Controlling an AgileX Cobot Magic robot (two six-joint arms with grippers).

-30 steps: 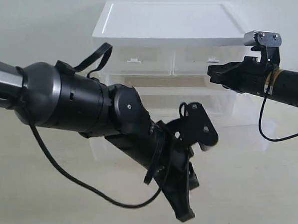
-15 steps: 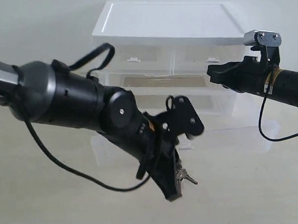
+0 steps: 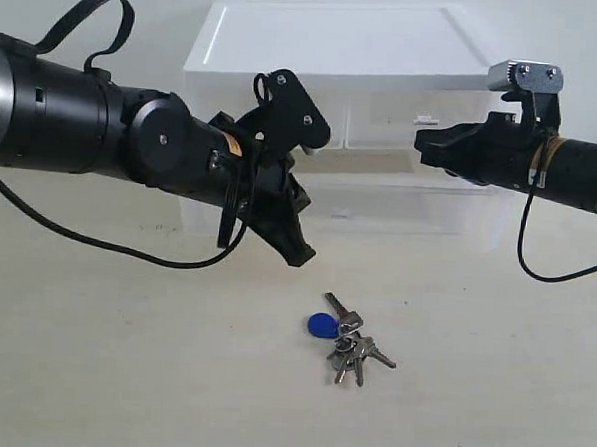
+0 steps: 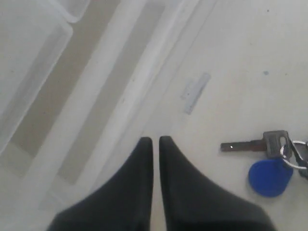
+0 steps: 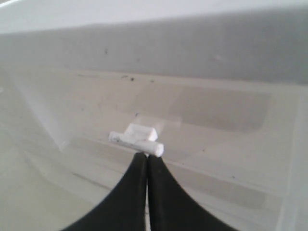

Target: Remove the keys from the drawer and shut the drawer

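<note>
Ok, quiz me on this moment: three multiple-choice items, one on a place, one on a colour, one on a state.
1. The keys lie:
A) on the cabinet's lid
B) on the table
C) hooked on a cable

2. Their round tag is:
A) red
B) green
C) blue

3. The left gripper is:
A) shut, holding nothing
B) wide open
C) shut on the keys

Answers:
1 B, the exterior view shows them lying flat on the table.
2 C, the tag is blue in both the exterior and left wrist views.
3 A, the left wrist view shows its fingers nearly touching with nothing between them.
</note>
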